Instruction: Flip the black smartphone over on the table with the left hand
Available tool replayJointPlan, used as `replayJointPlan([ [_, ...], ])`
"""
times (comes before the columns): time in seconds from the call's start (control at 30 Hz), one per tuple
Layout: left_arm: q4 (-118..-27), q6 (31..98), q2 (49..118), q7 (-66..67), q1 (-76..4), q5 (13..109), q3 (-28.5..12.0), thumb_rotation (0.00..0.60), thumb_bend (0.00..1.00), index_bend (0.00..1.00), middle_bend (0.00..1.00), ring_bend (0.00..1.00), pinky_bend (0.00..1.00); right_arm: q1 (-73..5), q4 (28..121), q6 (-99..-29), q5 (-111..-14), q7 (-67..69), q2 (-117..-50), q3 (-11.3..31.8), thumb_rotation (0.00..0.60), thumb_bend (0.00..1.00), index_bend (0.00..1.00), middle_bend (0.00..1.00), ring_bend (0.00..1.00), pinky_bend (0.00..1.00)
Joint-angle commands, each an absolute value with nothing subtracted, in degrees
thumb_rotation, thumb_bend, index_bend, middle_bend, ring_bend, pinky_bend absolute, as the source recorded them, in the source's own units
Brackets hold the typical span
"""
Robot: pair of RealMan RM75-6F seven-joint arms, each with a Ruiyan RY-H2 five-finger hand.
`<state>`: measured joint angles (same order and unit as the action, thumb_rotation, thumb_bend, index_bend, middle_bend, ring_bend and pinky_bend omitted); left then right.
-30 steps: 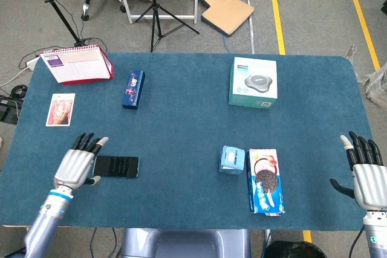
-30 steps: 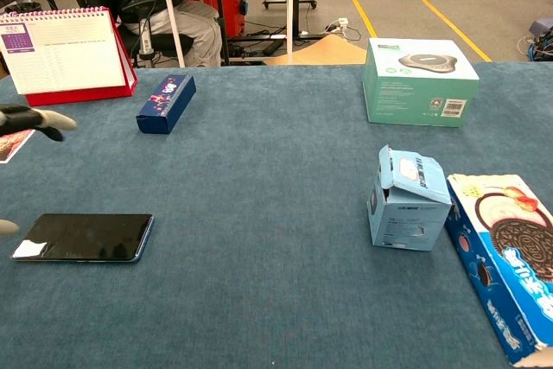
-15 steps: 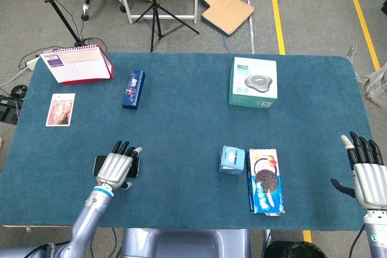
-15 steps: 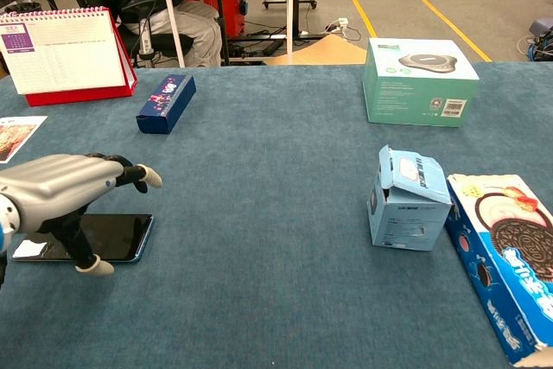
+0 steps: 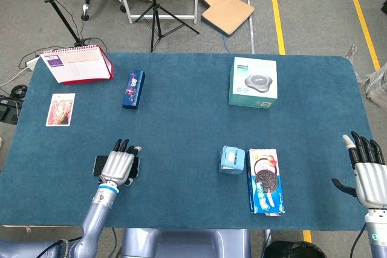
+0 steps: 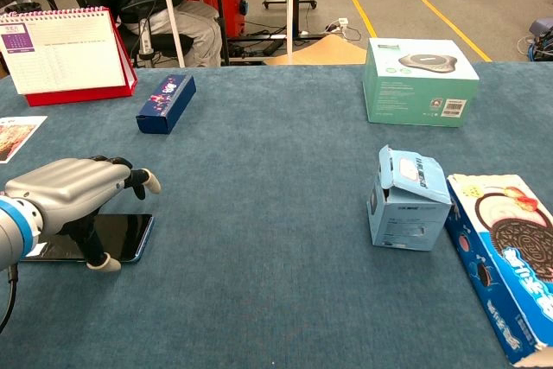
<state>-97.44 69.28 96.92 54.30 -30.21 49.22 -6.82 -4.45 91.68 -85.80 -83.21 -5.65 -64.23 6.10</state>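
The black smartphone (image 6: 128,232) lies flat on the blue table near its front left edge. My left hand (image 6: 67,189) arches over the phone, its fingers curved down past the far edge and its thumb tip at the near edge. From the head view the left hand (image 5: 120,165) covers most of the phone (image 5: 98,165), so only the phone's ends show. I cannot see any grip on the phone. My right hand (image 5: 366,172) hovers above the table's front right corner, fingers spread and holding nothing.
A desk calendar (image 5: 77,66) and a photo card (image 5: 60,109) sit at the back left, with a dark blue box (image 5: 133,89) beside them. A green-white box (image 5: 253,82) stands at the back. A small light-blue box (image 5: 231,160) and an Oreo pack (image 5: 265,180) lie front right.
One second ago my left hand lay left of the phone. It swung right over the phone and has since settled a little lower and closer. The right hand has stayed in place.
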Motion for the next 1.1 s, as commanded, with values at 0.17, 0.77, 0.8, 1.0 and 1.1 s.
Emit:
replayJointPlan([
  [0.17, -96.3, 71.26, 98.4, 54.9, -30.22, 49.9, -5.4, 0.6, 0.08, 0.2, 0.22, 0.0, 0.0, -4.46, 91.55, -85.59, -82.92, -5.56, -64.3, 6.1, 0.6, 0.0, 0.0, 0.0, 0.0, 0.0],
  [0.77, -94.53, 72.08, 99.07, 55.26, -30.89, 47.87, -4.8, 0.6, 0.12, 0.23, 0.25, 0.0, 0.0, -4.54, 90.99, -85.67, -83.01, -4.94, -64.51, 6.16, 0.6, 0.0, 0.0, 0.0, 0.0, 0.0],
  [0.8, -94.37, 72.03, 99.07, 55.18, -30.92, 47.73, -4.75, 0.6, 0.12, 0.24, 0.26, 0.0, 0.0, -4.57, 90.96, -85.62, -82.99, -4.93, -64.54, 6.16, 0.6, 0.0, 0.0, 0.0, 0.0, 0.0],
  [1.0, -94.2, 71.7, 98.92, 54.48, -31.04, 47.42, -4.61, 0.6, 0.17, 0.34, 0.36, 0.0, 0.0, -4.64, 90.81, -85.48, -82.89, -4.69, -64.61, 6.2, 0.6, 0.0, 0.0, 0.0, 0.0, 0.0],
  [1.1, -94.39, 71.8, 98.84, 53.83, -30.98, 47.65, -4.56, 0.6, 0.18, 0.36, 0.38, 0.0, 0.0, -4.66, 90.68, -85.42, -82.86, -4.53, -64.59, 6.21, 0.6, 0.0, 0.0, 0.0, 0.0, 0.0],
])
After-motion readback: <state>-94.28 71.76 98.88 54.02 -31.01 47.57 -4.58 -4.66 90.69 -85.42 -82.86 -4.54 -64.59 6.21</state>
